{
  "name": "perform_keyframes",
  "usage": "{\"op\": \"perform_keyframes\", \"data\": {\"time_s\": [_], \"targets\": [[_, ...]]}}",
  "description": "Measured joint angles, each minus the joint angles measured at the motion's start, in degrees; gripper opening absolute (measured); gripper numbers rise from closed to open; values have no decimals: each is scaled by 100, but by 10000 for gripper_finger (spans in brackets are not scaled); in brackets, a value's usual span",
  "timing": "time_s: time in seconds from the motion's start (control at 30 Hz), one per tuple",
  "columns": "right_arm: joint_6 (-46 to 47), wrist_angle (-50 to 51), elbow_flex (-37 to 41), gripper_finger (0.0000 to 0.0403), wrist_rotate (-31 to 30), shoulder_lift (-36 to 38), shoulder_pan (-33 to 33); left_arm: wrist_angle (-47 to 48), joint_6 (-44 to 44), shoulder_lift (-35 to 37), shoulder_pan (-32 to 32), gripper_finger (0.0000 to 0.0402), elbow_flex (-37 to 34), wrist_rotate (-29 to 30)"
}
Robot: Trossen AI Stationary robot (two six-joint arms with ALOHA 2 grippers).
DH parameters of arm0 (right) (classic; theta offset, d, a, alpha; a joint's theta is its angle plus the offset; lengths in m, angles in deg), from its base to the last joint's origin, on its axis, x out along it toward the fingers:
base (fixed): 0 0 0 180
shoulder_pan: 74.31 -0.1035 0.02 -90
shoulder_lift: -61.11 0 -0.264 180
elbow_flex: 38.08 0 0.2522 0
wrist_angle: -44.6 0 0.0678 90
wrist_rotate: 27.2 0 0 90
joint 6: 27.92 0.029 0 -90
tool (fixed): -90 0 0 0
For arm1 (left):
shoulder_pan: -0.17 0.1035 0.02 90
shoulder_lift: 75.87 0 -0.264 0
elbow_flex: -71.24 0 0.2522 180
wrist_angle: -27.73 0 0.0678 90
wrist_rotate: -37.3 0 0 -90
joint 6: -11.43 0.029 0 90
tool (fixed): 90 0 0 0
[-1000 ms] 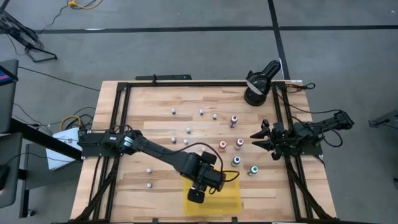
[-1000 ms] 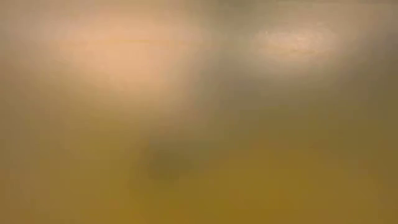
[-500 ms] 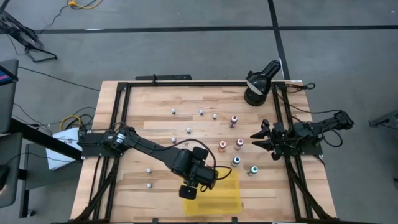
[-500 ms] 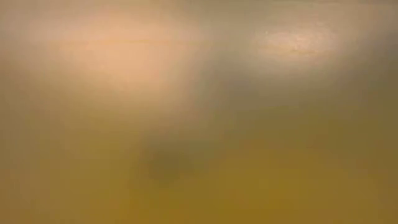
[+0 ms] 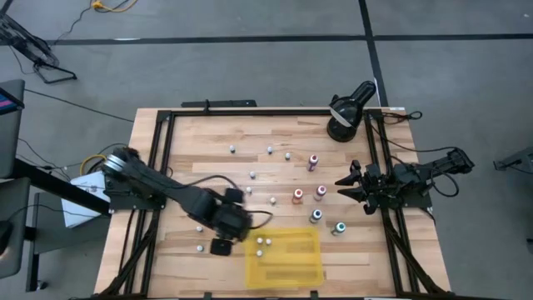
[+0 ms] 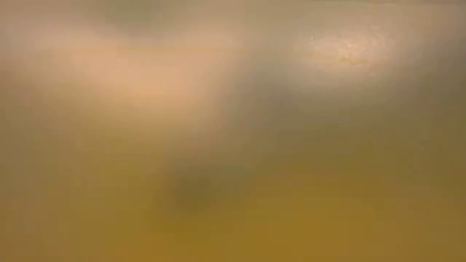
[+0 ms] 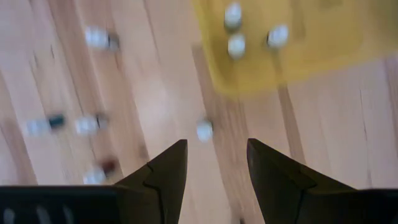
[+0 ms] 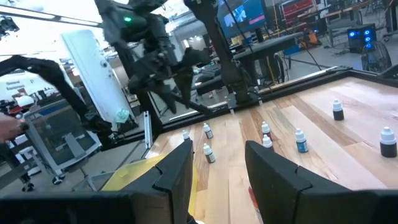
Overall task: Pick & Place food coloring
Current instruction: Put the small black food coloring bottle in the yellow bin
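Left gripper (image 5: 221, 246): above the tabletop just beside the tray's left edge; jaws spread, nothing between them.
Right gripper (image 5: 348, 185): at the tabletop's right edge, near the coloured-cap bottles; jaws apart with a narrow gap, nothing in them.
Bottles (image 5: 261, 247): three white-capped ones stand in the tray's upper left corner; the others are scattered upright over the tabletop, apart from one another.
Coloured caps (image 5: 320, 192): a loose group right of centre, between the tray and the right gripper.
Obstruction: one white-capped bottle (image 7: 204, 130) stands on the wood directly ahead of the left fingers (image 7: 166, 169), short of the tray.
Tray (image 5: 291, 265): flat, yellow, rectangular, at the tabletop's near edge.
Tabletop (image 5: 208, 150): pale wood planks with visible grain, inside a black metal frame.
Lamp (image 5: 346, 110): dark fixture at the far right corner.
Floor (image 5: 250, 67): grey, crossed by dark lines and cables.
Room: the right wrist view shows stands, screens and shelving beyond the tabletop.
Low view: shows nothing legible.
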Motion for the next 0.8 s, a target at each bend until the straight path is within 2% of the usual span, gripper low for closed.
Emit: {"op": "perform_keyframes", "data": {"time_s": [0.23, 0.33, 0.47, 0.8], "targets": [[0, 0, 2, 138, -2, 0, 0, 32, -461, 1458, -452, 159, -1644, -88], [0, 0, -1, 139, 0, -2, 0, -2, -453, 1881, -633, 159, -2209, -417], [0, 0, -1, 137, -1, 0, 0, -75, -335, 2180, -817, 159, -2751, -662], [0, 0, -1, 137, -2, 0, 0, -1051, 941, 2262, -1088, 159, -3627, -899]]}}
